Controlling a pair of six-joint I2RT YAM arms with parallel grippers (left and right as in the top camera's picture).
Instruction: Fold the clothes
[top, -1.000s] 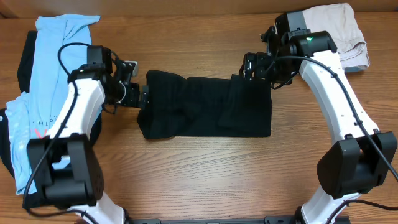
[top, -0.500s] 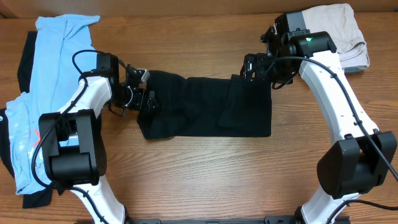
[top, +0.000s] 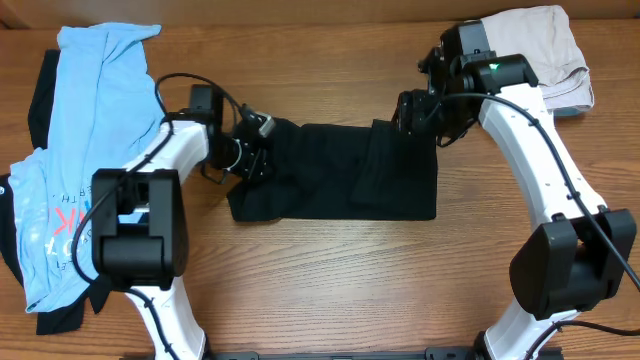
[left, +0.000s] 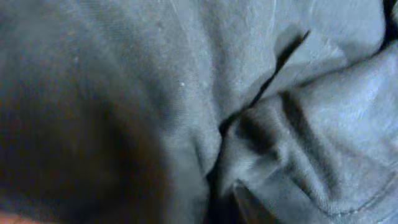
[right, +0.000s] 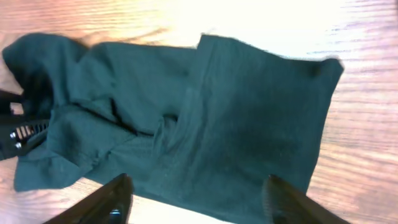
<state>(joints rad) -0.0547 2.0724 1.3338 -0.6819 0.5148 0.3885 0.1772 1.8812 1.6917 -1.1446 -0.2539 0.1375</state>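
Note:
The black garment lies in a rough rectangle across the middle of the table, its left end rumpled. My left gripper is pushed into that left end and closing on a bunch of the cloth. In the left wrist view the black garment fills the frame, with creases gathered toward one dark fingertip. My right gripper hovers over the upper right corner. Seen from the right wrist, the right gripper stands open above the black garment, nothing between its fingers.
A light-blue printed tee lies heaped at the left over a dark piece. A beige garment sits folded at the back right. Bare wooden table shows in front of the black garment.
My left gripper has moved right into the garment's left end and is closing on the cloth, bunching it. The right gripper has stayed in place with its fingers somewhat narrower.

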